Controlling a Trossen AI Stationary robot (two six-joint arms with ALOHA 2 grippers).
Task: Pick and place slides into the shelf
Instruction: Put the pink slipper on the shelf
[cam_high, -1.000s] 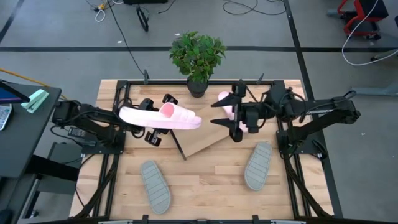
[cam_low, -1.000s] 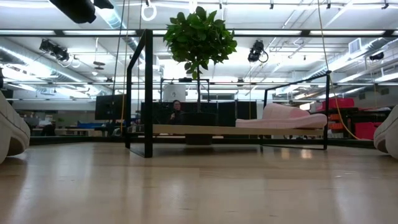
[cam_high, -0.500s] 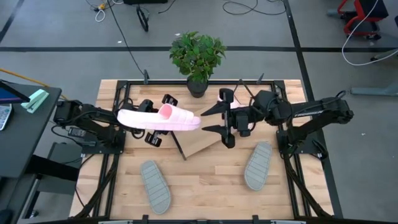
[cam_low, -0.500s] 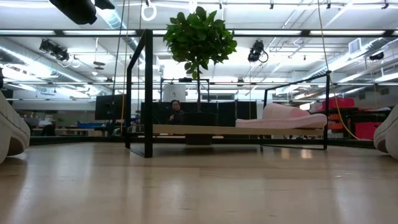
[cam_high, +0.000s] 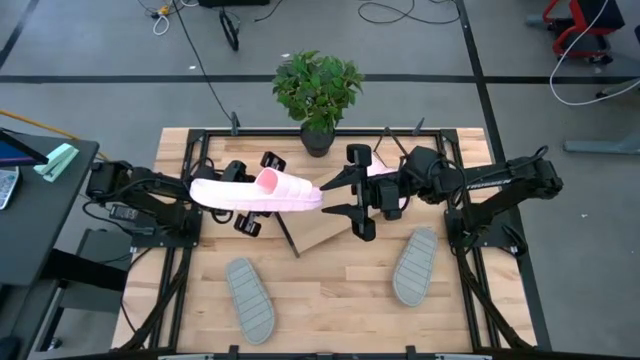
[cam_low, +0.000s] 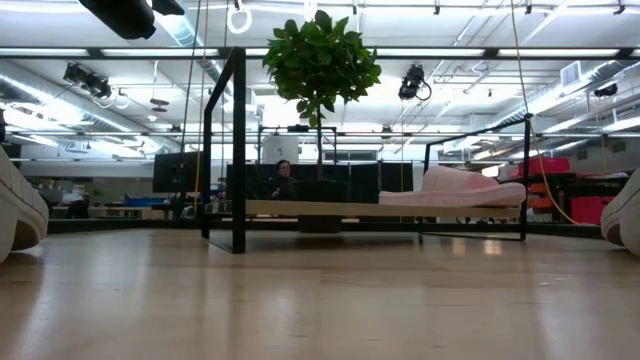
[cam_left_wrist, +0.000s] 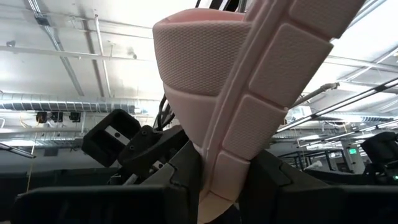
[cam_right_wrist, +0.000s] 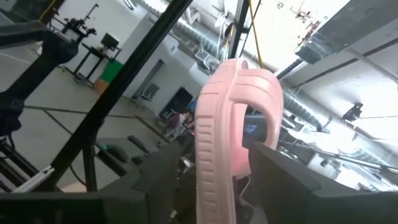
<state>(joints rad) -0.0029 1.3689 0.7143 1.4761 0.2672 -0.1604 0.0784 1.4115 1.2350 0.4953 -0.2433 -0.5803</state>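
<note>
Over the middle of the table (cam_high: 330, 290) I have both arms up off the wood. My left gripper (cam_high: 262, 176) is pinched on a pink slide (cam_high: 258, 192), held lengthwise across the far-left part of the table, its toe reaching toward the centre. In the left wrist view the ribbed sole of that slide (cam_left_wrist: 261, 93) runs up between my two dark fingers (cam_left_wrist: 180, 180), which press on it from either side.

My right gripper (cam_high: 338, 196) sits just right of that slide's toe, above the shelf (cam_high: 322, 228), and its fingers are spread wide, with nothing between the tips. In the right wrist view I see the same pink slide (cam_right_wrist: 230, 130) standing up between my fingers (cam_right_wrist: 155, 180), strap arching over, with gaps on both sides. From above only a sliver of the second pink slide (cam_high: 380, 171) shows behind the right wrist. In the low view it lies on the right end of the shelf (cam_low: 330, 209), pale against the room: pink slide (cam_low: 460, 188).

Two grey slides rest on the near part of the table, well apart: one at near left (cam_high: 249, 298), one at near right (cam_high: 414, 265). A potted plant (cam_high: 317, 90) stands at the far edge, centre.
</note>
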